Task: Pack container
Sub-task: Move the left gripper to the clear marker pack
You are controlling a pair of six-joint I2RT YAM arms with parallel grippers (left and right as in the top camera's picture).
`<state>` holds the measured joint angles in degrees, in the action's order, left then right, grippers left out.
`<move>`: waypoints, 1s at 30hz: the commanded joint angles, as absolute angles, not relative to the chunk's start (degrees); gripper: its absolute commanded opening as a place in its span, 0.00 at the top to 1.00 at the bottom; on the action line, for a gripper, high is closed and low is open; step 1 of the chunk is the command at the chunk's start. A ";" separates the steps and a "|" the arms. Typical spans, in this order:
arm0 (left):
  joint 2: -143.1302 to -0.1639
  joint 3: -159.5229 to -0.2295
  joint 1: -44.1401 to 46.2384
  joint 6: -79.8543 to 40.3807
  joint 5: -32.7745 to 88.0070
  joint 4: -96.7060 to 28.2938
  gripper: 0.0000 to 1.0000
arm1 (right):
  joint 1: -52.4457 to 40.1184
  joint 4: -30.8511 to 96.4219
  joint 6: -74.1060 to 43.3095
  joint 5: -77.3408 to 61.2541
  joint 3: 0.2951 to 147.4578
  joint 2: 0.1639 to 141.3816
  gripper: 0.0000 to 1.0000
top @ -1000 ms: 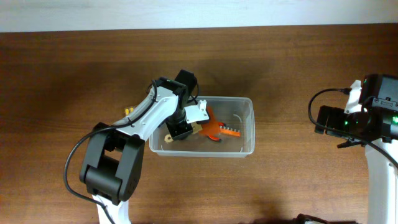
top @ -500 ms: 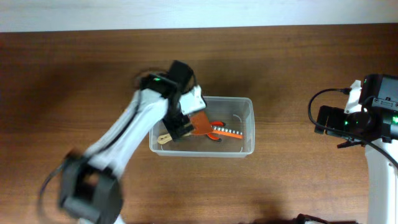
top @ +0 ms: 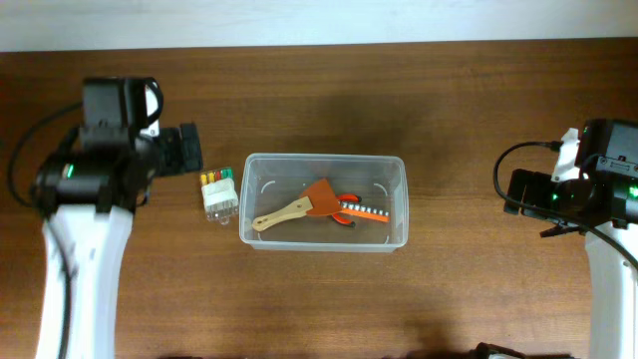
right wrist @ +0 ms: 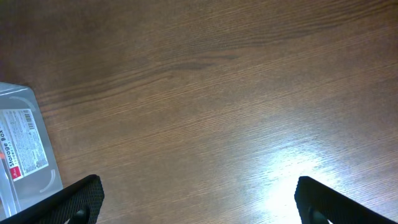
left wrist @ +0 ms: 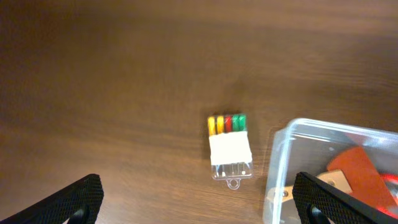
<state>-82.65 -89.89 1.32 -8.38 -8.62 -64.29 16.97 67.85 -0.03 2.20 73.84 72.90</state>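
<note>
The large clear container sits mid-table. Inside lie a wooden-handled scraper with an orange blade and an orange-handled tool. Its corner shows in the left wrist view and the right wrist view. My left gripper is open and empty, raised left of the container; its fingers frame the small clear box. My right gripper is open and empty at the far right, over bare table.
A small clear box with yellow, red and green pieces lies just left of the container, also in the left wrist view. A white wall edge runs along the back of the wooden table.
My left arm has drawn out of the container and swung back to the left, leaving the scraper inside. The small clear box is now uncovered. The right arm has not moved.
</note>
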 commanded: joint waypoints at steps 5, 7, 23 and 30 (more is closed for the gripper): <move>-97.17 -88.86 0.67 -15.42 -7.20 -65.17 0.01 | 17.28 67.88 -0.51 1.17 73.84 71.92 0.01; -100.86 -88.86 0.67 -15.40 -6.46 -65.14 0.01 | 17.28 67.90 -0.51 1.02 73.84 71.92 0.01; -117.43 -88.86 0.73 -8.97 3.66 -64.66 0.01 | 17.28 67.90 -0.49 0.60 73.84 71.92 0.01; -120.64 -88.86 0.73 -6.55 6.70 -62.96 0.01 | 17.28 67.90 -0.49 0.60 73.84 71.92 0.01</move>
